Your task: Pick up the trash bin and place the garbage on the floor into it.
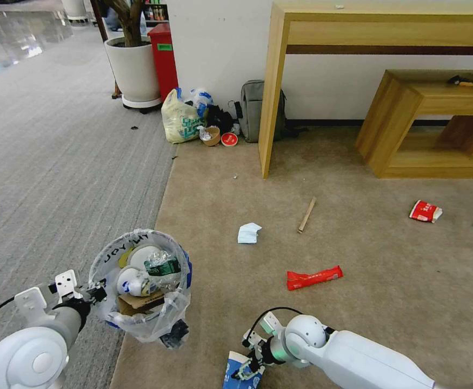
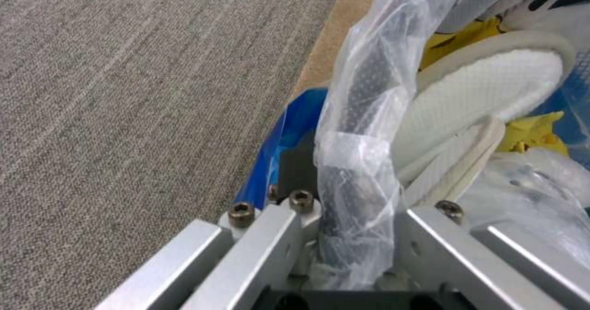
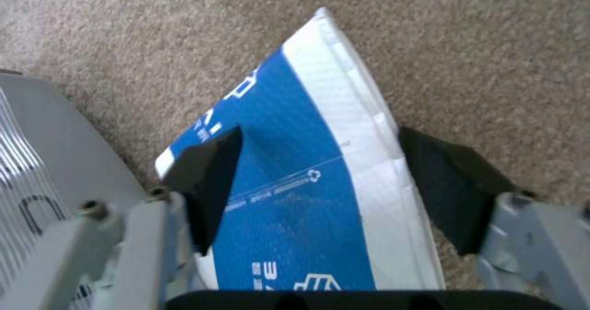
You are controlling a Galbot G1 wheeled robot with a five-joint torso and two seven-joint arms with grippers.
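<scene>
My left gripper [image 1: 93, 294] is shut on the rim of the trash bin [image 1: 139, 286] and holds it above the carpet edge. In the left wrist view the bag-wrapped rim [image 2: 356, 162] sits between the jaws. Inside the bin lie a white slipper [image 2: 486, 93], a green-label bottle [image 1: 162, 266] and cardboard [image 1: 139, 302]. My right gripper [image 1: 250, 370] is low at the floor [image 1: 355, 324], open, straddling a flattened blue-white paper cup [image 3: 307, 171]. More garbage lies on the beige carpet: a tissue [image 1: 248, 233], a stick [image 1: 307, 214], a red wrapper [image 1: 314, 277] and a red-white carton [image 1: 425, 211].
A wooden desk leg [image 1: 271, 108] and a low wooden shelf [image 1: 431, 124] stand at the back. A yellowish tied bag [image 1: 181, 121], grey backpack [image 1: 252, 111], white planter [image 1: 133, 70] and red box [image 1: 163, 56] line the wall. Grey ribbed carpet [image 1: 47, 162] lies left.
</scene>
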